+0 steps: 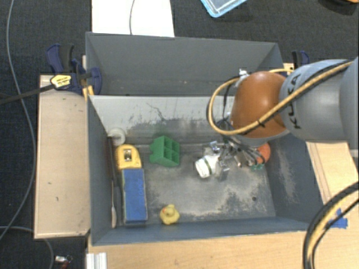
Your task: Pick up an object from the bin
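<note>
Scuffed grey metal bin; gripper just beside small rounded white thing

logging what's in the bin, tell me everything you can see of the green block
The green block is a small chunky piece, plastic by the look, with raised ribs on top. It lies on the floor of the bin, left of the middle near the back wall, slightly askew. Nothing touches it: the yellow boxy thing lies apart on its left, the white thing apart on its right.
</note>
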`<state>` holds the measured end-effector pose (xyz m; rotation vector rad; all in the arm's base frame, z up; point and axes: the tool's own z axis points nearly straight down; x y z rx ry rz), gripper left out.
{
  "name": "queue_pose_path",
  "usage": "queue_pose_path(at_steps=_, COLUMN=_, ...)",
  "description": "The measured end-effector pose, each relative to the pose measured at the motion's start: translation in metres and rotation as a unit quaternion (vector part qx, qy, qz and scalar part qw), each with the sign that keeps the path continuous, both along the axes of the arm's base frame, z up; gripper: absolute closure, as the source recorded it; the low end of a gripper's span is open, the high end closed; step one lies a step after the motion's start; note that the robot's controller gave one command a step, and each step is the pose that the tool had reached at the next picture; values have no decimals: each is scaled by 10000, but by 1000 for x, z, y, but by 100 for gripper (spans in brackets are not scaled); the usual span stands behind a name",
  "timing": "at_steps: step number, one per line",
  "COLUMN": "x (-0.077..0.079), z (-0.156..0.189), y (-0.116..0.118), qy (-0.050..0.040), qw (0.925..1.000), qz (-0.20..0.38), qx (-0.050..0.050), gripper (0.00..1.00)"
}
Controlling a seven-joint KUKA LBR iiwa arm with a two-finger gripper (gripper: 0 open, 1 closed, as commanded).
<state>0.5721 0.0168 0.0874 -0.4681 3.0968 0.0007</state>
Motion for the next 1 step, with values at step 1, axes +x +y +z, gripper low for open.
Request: queue_pose_path(at_steps=1, x=2, z=30, y=-7, qy=-71, qw=9994, qz=342, qx=-6, gripper=100)
